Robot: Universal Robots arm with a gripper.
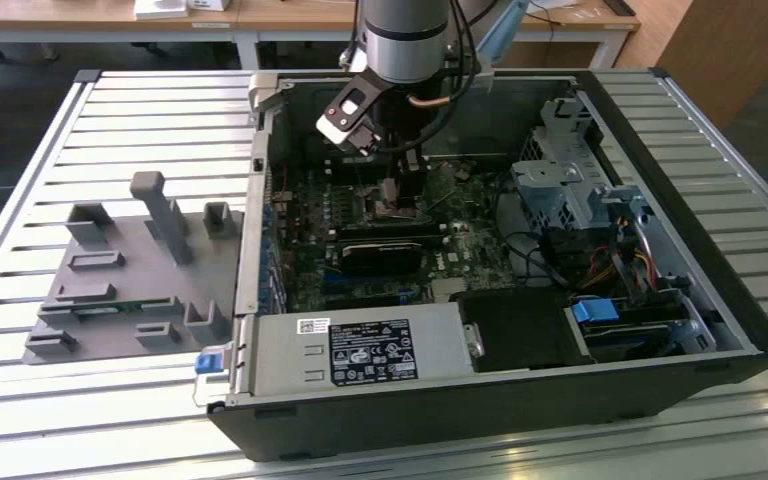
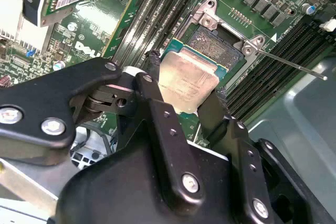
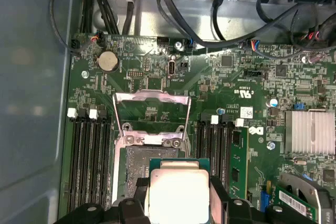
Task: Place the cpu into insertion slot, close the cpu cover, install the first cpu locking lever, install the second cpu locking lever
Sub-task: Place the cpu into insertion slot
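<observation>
claw (image 2: 186,77) clamped on cpu (image 2: 184,88), near insertion slot (image 2: 212,48)

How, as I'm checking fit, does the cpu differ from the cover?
The cpu is a solid pale plate; the cover is a thin frame with an open middle. The cpu is gripped between the fingers; the cover lies swung open, off the slot. Both are squarish and metallic.

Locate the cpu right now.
In both wrist views the cpu is clamped between the fingers of the gripper, over the edge of the insertion slot, with the cpu cover standing open beyond it.
</observation>
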